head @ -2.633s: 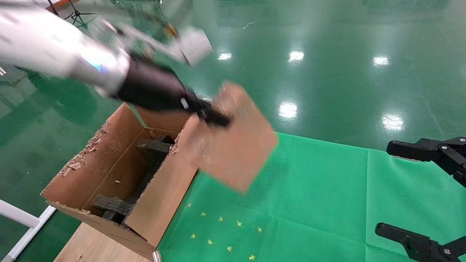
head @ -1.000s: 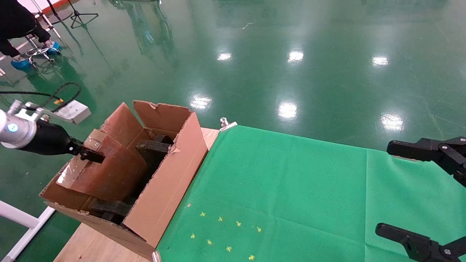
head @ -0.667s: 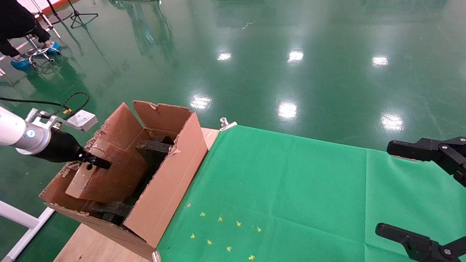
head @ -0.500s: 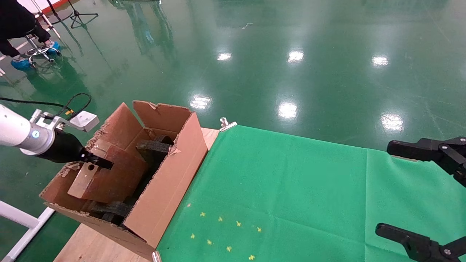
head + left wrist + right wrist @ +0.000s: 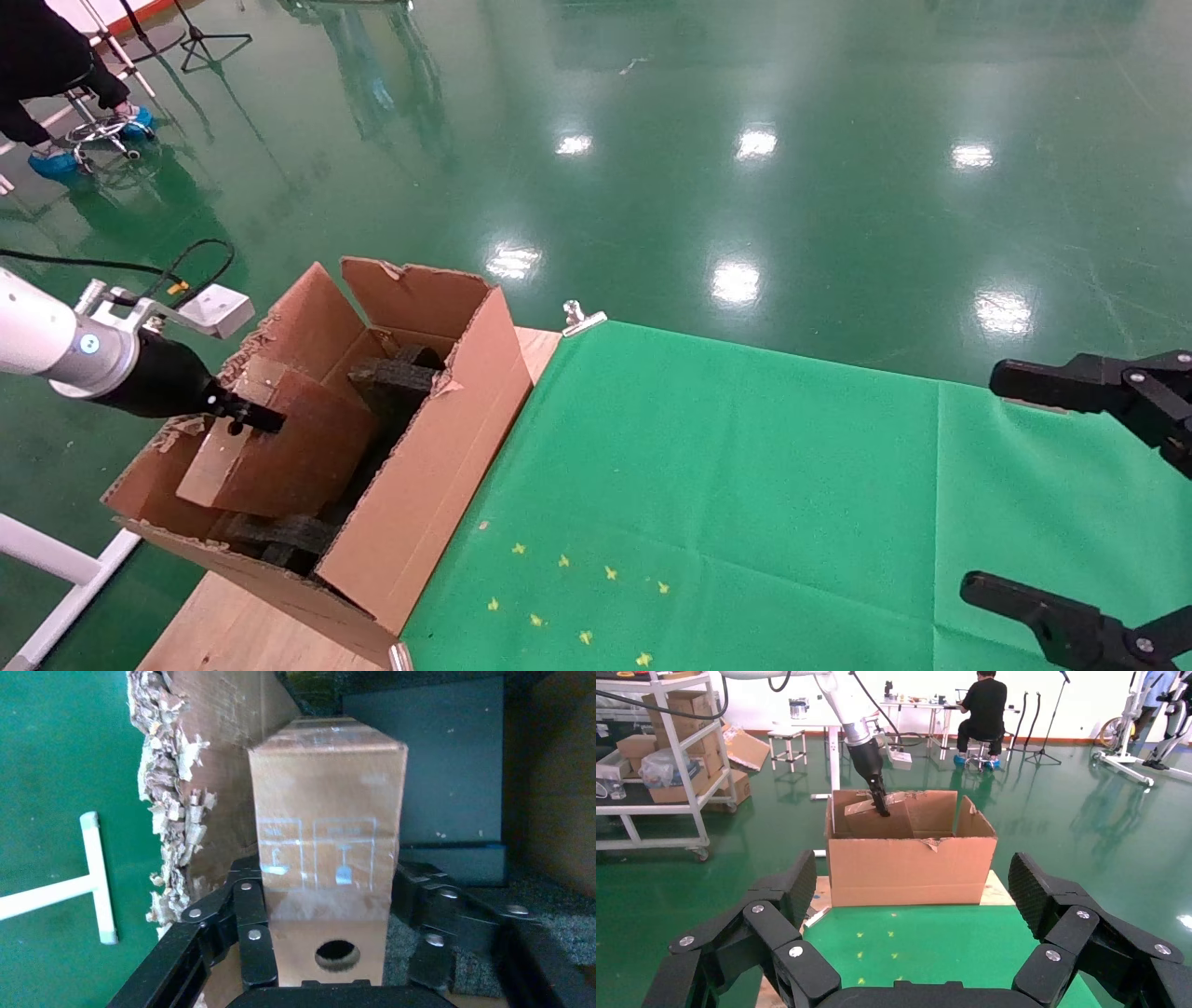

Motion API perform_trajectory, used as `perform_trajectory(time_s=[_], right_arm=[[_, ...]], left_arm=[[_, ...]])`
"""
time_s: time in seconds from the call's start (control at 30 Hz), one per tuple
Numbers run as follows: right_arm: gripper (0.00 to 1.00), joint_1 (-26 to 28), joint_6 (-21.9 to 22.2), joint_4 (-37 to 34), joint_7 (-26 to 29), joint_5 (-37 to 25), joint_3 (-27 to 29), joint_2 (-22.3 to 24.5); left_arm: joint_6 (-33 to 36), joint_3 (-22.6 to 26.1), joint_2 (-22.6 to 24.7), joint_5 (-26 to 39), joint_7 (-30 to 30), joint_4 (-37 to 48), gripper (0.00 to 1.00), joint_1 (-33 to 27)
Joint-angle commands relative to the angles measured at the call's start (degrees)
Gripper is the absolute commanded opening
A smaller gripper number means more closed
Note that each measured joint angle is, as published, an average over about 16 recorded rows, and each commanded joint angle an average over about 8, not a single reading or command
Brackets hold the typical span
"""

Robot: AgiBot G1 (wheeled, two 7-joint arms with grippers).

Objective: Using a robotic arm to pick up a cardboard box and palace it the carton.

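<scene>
The white robotic arm point(image 5: 47, 340) reaches over the carton point(image 5: 419, 494) at the table's left end. Its left gripper point(image 5: 251, 417) is shut on the near end of the cardboard box point(image 5: 279, 457). The box lies tilted inside the carton on the dark foam pieces point(image 5: 396, 377). In the left wrist view the fingers point(image 5: 249, 931) flank the box point(image 5: 327, 811) just above its round hole point(image 5: 337, 953), beside the carton's torn wall point(image 5: 169, 811). The right wrist view shows the carton point(image 5: 909, 867) and the arm point(image 5: 866, 748) from afar. My right gripper point(image 5: 1015, 485) is open and empty.
A green cloth point(image 5: 745, 503) covers the table right of the carton, with small yellow marks point(image 5: 577, 596) near the front. A metal clip point(image 5: 579, 317) holds its far corner. A white frame bar point(image 5: 56, 559) stands beside the table at left. A seated person point(image 5: 47, 75) is far left.
The left arm carried the cardboard box from above the table's left part down into the carton. Over the last half second the box and gripper have barely shifted. The right arm has not moved.
</scene>
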Motion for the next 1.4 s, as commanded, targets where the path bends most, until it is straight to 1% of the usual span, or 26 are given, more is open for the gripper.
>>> perform_trajectory(time_s=[0.03,0.33,0.5,0.67,0.77,0.97,1.07,1.2,1.4], right_arm=[[1.00,0.00,0.00,0.00,0.00,0.00,0.00,0.00],[1.00,0.00,0.00,0.00,0.00,0.00,0.00,0.00],[1.00,0.00,0.00,0.00,0.00,0.00,0.00,0.00],[1.00,0.00,0.00,-0.01,0.00,0.00,-0.01,0.00],[1.00,0.01,0.00,-0.01,-0.01,0.00,-0.01,0.00],[1.00,0.00,0.01,-0.01,-0.01,0.01,-0.01,0.01],[1.00,0.00,0.02,-0.02,-0.01,0.02,-0.01,0.01],[1.00,-0.01,0.03,-0.03,-0.01,0.03,0.00,0.02],[1.00,0.00,0.02,-0.02,-0.01,0.03,-0.01,0.02]], left_arm=[[0.14,0.01,-0.09,0.03,-0.02,-0.17,1.00,0.00],[0.32,0.03,-0.31,0.13,0.13,-0.83,1.00,-0.17],[0.84,-0.50,-1.08,-0.53,2.34,-3.70,1.00,-1.73],[2.55,-2.28,-3.87,-3.20,5.76,-11.42,1.00,-4.07],[3.46,-3.43,-6.21,-5.06,6.28,-18.00,1.00,-4.64],[4.29,-4.71,-10.92,-7.10,2.61,-33.35,1.00,-4.48],[4.37,-5.05,-12.49,-7.62,0.79,-38.96,1.00,-4.40],[4.38,-5.26,-13.24,-7.93,0.24,-41.58,1.00,-4.36],[4.42,-5.30,-12.59,-7.85,1.02,-39.29,1.00,-4.07]])
